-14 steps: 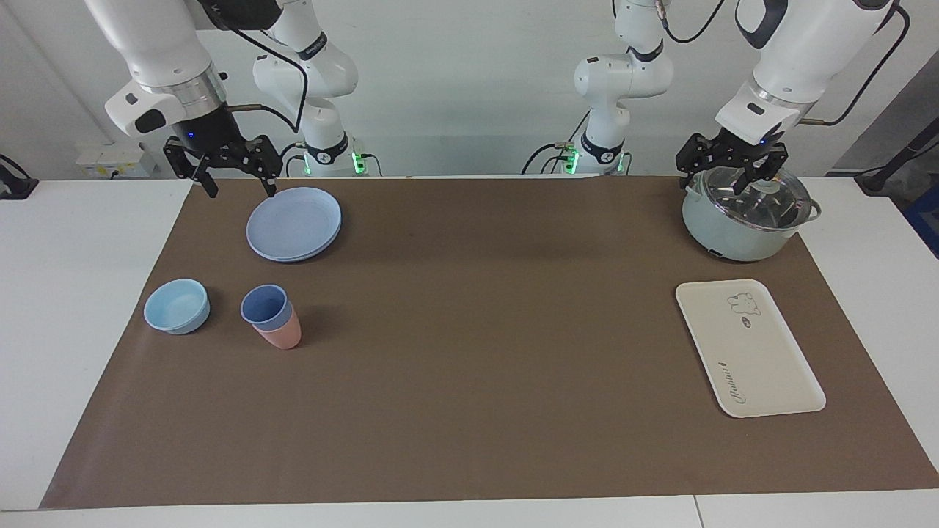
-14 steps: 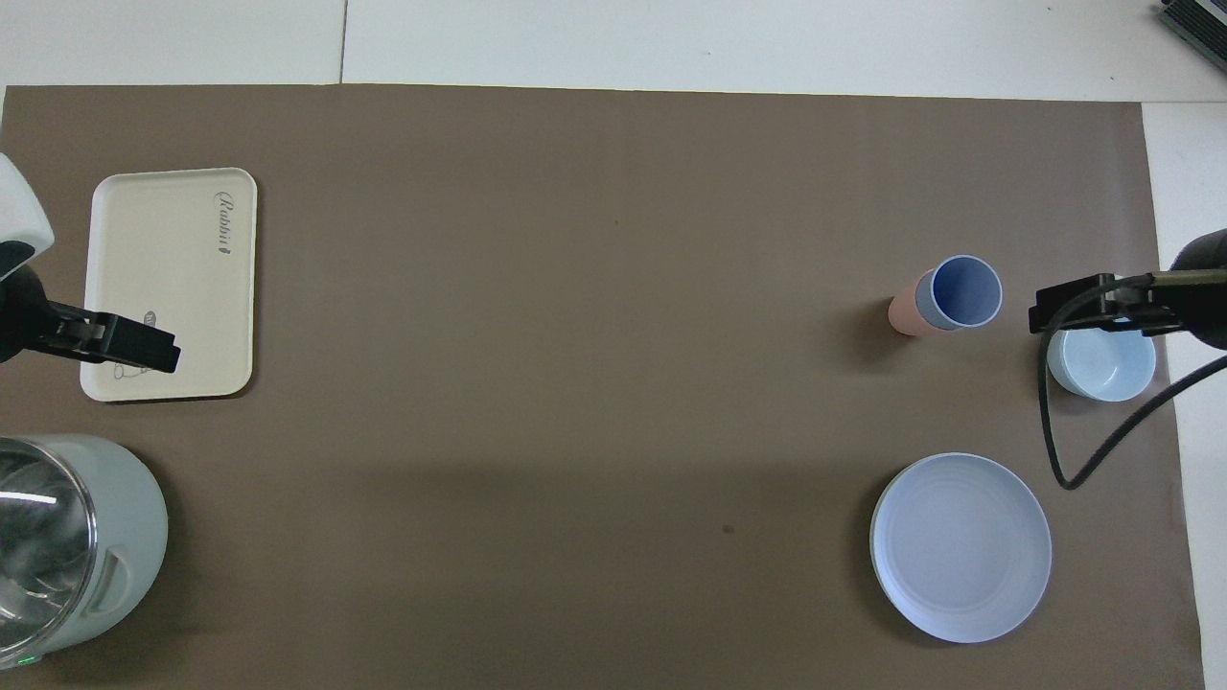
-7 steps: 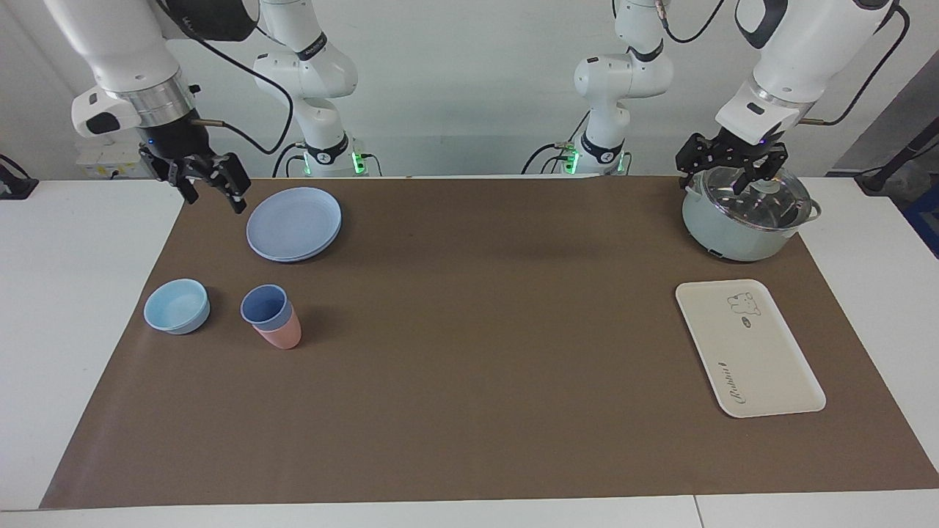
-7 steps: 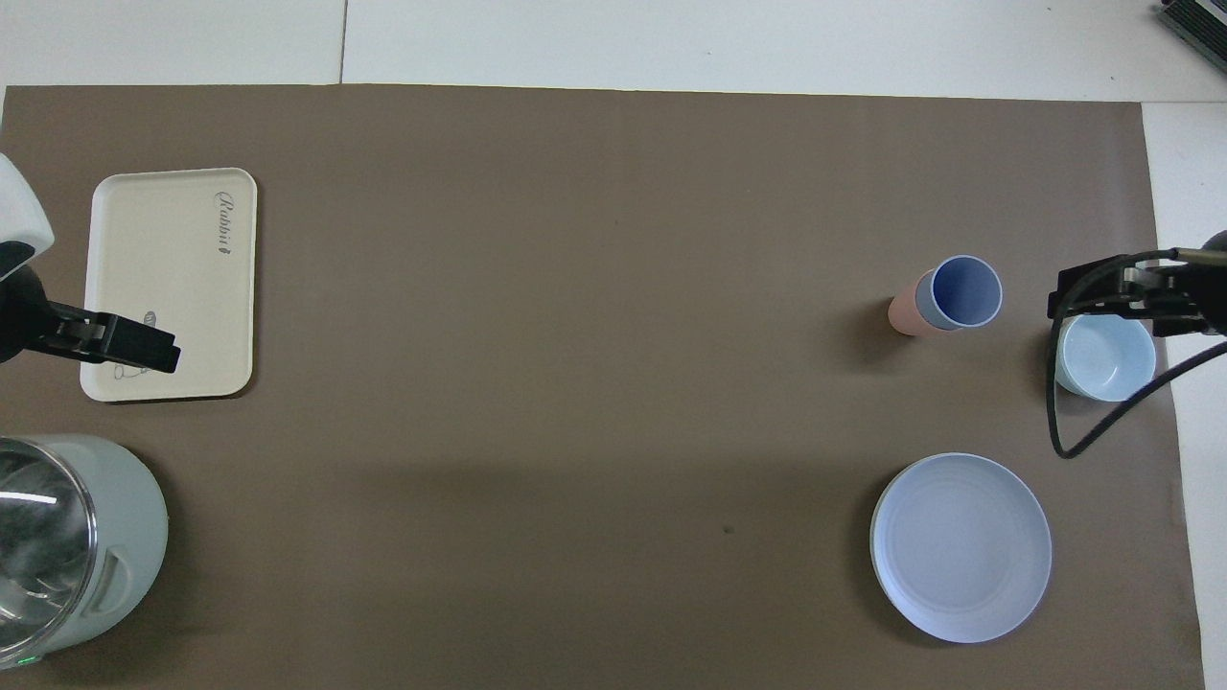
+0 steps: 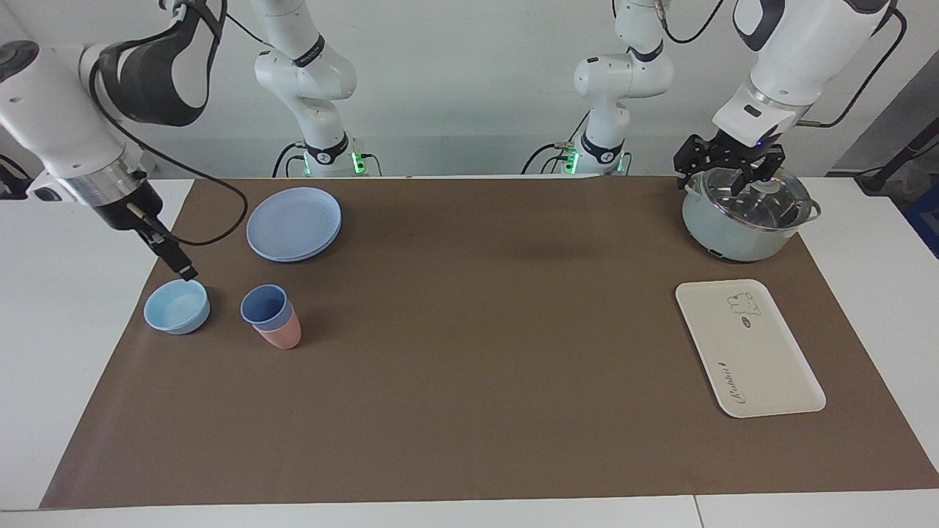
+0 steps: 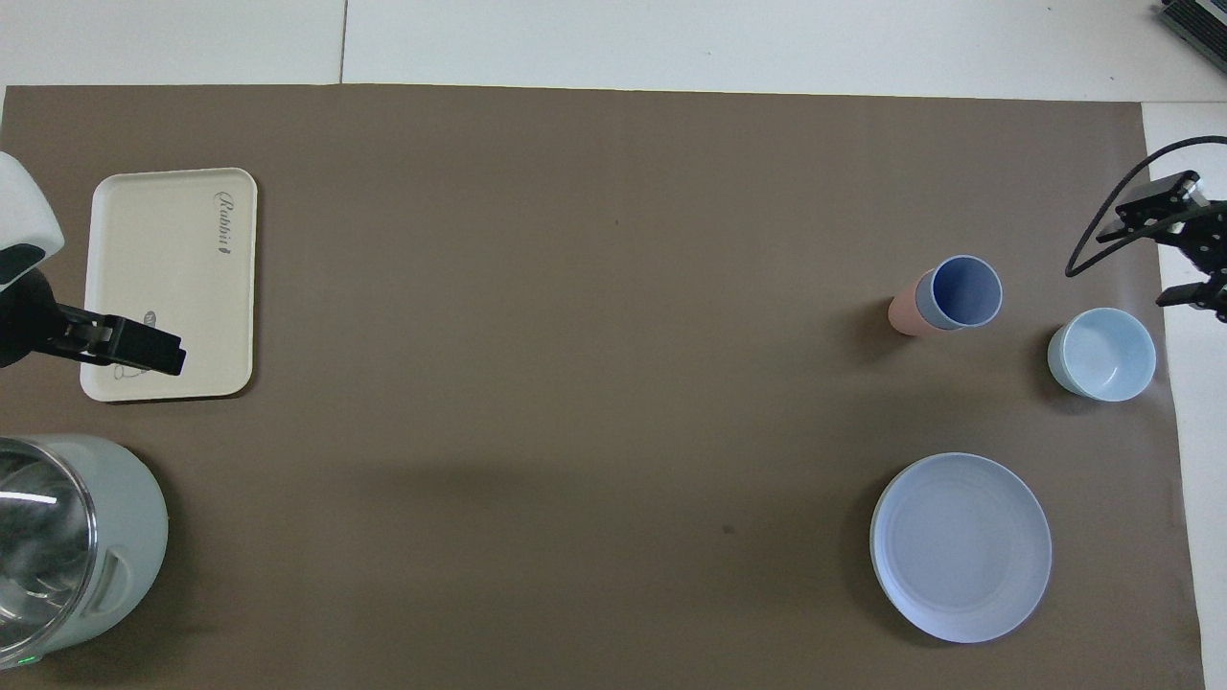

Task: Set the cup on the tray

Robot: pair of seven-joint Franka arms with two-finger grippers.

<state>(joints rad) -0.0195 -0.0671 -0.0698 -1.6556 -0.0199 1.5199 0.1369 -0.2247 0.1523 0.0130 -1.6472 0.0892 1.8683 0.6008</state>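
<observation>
A periwinkle-blue cup [image 5: 265,306] sits nested in a pink tumbler [image 5: 282,334] beside a light-blue bowl [image 5: 176,306]. The cream tray [image 5: 763,367], lettered "Rabbit", lies at the left arm's end. The right gripper [image 5: 173,260] hangs over the bowl, its finger spread unclear; the left gripper [image 5: 728,170] waits spread wide over the tray beside a lidded pot [image 5: 741,220].

White desk [image 5: 73,352], brown mat [image 5: 469,367] over most of its top, plain white wall [image 5: 469,88], wall sockets [image 5: 110,158] at the right arm's end, even light.
</observation>
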